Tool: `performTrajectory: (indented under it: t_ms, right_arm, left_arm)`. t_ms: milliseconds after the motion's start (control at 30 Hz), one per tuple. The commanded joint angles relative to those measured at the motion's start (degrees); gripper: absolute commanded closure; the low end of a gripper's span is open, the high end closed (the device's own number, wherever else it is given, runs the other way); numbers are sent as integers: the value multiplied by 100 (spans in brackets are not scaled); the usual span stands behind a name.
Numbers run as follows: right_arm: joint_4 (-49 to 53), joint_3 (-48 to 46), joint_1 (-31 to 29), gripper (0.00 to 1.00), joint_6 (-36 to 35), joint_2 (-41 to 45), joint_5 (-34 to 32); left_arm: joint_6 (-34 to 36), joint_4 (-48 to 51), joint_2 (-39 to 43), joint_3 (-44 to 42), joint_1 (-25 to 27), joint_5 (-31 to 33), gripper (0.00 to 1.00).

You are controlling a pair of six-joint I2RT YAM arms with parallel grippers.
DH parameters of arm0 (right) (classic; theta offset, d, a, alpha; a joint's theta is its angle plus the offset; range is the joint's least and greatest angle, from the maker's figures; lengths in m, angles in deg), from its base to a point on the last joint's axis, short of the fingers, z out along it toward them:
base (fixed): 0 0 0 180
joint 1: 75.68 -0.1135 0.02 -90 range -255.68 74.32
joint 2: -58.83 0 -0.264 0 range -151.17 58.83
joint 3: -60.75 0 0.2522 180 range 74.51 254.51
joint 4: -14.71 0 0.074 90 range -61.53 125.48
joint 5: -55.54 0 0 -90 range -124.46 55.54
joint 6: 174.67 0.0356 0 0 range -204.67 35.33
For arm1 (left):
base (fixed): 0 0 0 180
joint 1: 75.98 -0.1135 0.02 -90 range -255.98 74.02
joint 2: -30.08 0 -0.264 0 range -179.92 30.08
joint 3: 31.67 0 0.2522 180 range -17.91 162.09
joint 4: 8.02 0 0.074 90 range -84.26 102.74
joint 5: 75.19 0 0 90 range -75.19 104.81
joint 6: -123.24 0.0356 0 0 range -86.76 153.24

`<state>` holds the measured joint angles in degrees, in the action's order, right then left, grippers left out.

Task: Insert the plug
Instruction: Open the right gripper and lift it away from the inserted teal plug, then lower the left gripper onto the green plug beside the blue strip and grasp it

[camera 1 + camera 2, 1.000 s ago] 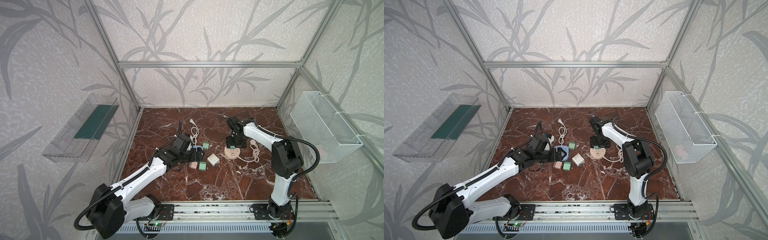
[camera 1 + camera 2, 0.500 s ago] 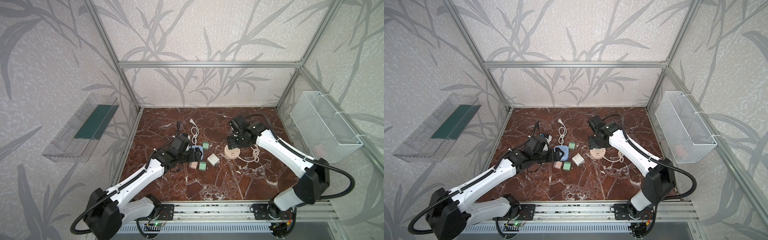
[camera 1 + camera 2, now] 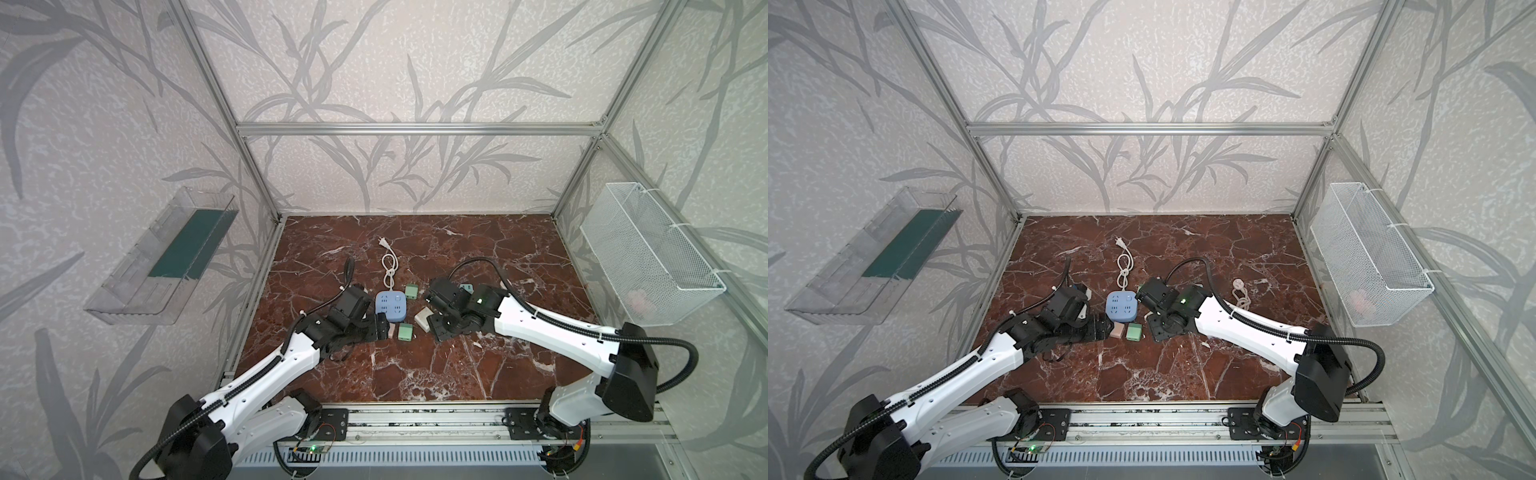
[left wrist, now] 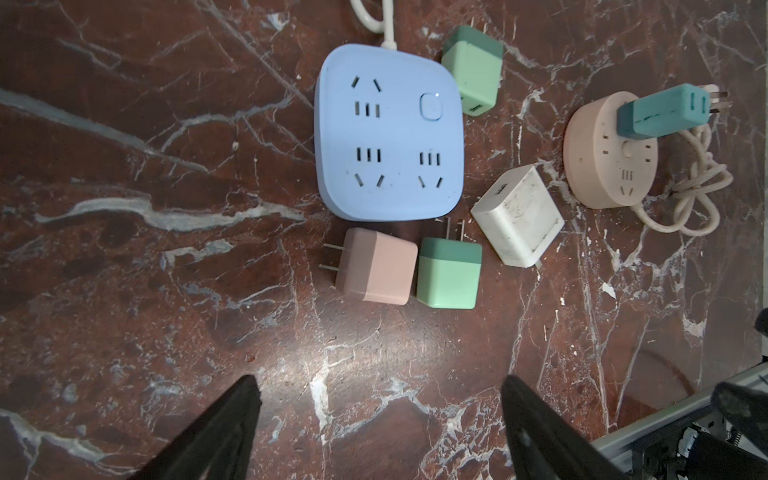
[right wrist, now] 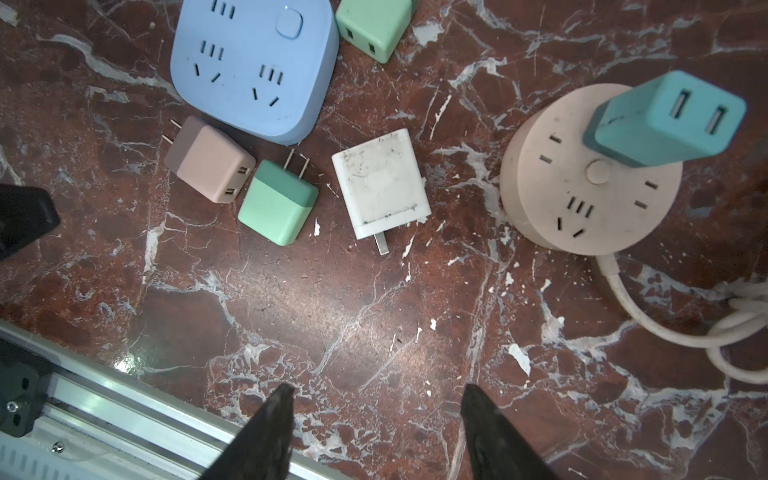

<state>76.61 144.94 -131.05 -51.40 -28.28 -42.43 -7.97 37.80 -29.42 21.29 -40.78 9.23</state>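
The pink plug (image 4: pixel 376 272) lies on its side on the table (image 4: pixel 166 291), prongs bare, held by neither arm. In both top views it is just beside the blue power strip (image 4: pixel 388 133), at the strip's 6 o'clock. A green plug (image 4: pixel 448 274) lies close against it at the strip's 5 o'clock, with its prongs pointing at the strip. A white plug (image 4: pixel 517 214) sits at 4 o'clock and a second green plug (image 4: pixel 471 70) at 2 o'clock. Farther out toward 3 o'clock, a teal plug (image 4: pixel 660 110) stands upright in a round pink socket (image 4: pixel 609 166). Any print on the plugs is too small to read. The strip's face shows only slots and one button. Its white cord (image 3: pixel 388 266) runs off toward 12 o'clock.

The left end effector (image 4: pixel 379 386) hovers low at the strip's 7 o'clock, just short of the pink plug, its fingers apart with only bare table between them. The left arm (image 3: pixel 266 370) stretches low from the rail (image 3: pixel 415 419) at the table's 7 o'clock, wrist aimed toward 3 o'clock.

The right end effector (image 5: pixel 377 390) also has its fingers apart and grips nothing. It points down near the white plug. The right arm (image 3: pixel 548 332) reaches in from the table's 5 o'clock toward 10 o'clock and covers the round socket in the top views.
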Motion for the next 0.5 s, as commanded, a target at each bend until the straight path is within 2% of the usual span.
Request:
performTrajectory:
  t_ms: [0, 233, 367, 467]
  right_arm:
    - [-578, 90, 10, 42, -335, -104, 97]
    - [-371, 419, 44, 47, -809, -378, 23]
    - [-208, 535, 108, 49, -670, -481, -152]
    - [11, 592, 245, 50, -503, -491, -117]
  left_arm:
    - [-307, -107, -17, -75, 14, 8, 13]
    - [-845, -576, -87, -260, 22, -220, 16]
    - [-867, -746, -192, -221, 84, -160, 19]
    - [-674, -535, -384, 90, 362, 140, 20]
